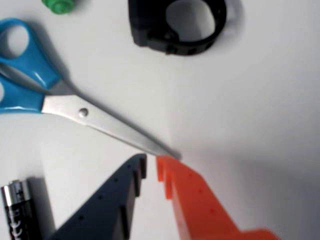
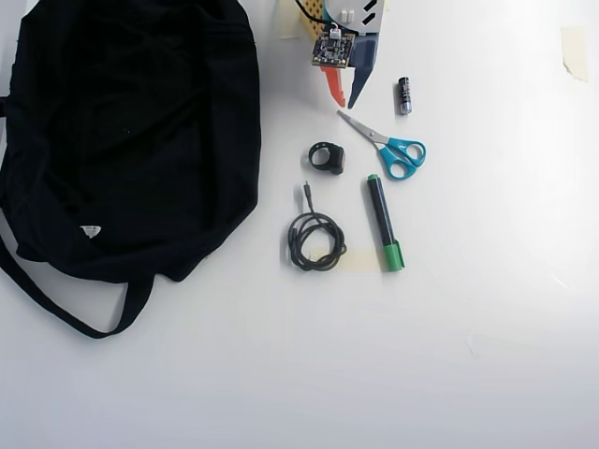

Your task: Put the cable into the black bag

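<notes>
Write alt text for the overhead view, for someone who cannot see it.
A large black bag fills the left of a white table; the gripper sits at the top centre, holding nothing. Right of the bag lie a coiled cable, a black band, blue scissors, a marker and a battery.

In the wrist view the scissors' (image 1: 60,95) blue handles run off the left edge, the battery (image 1: 17,210) off the bottom; the green cap (image 1: 60,5), perhaps the marker's, is clipped at top.
</notes>
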{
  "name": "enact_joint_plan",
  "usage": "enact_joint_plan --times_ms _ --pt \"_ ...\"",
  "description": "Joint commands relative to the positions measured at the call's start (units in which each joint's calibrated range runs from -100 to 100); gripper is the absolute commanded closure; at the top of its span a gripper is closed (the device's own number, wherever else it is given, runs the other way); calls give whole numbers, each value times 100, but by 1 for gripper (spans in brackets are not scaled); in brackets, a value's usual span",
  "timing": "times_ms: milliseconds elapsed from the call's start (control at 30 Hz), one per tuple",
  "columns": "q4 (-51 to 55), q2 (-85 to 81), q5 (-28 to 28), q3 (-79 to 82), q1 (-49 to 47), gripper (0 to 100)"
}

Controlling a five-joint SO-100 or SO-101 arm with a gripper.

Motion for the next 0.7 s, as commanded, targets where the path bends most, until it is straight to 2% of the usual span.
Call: enact_joint_plan --times_ms 0,667 --pt "61 -75 -22 198 24 98" --pt "61 -75 -59 207 24 98"
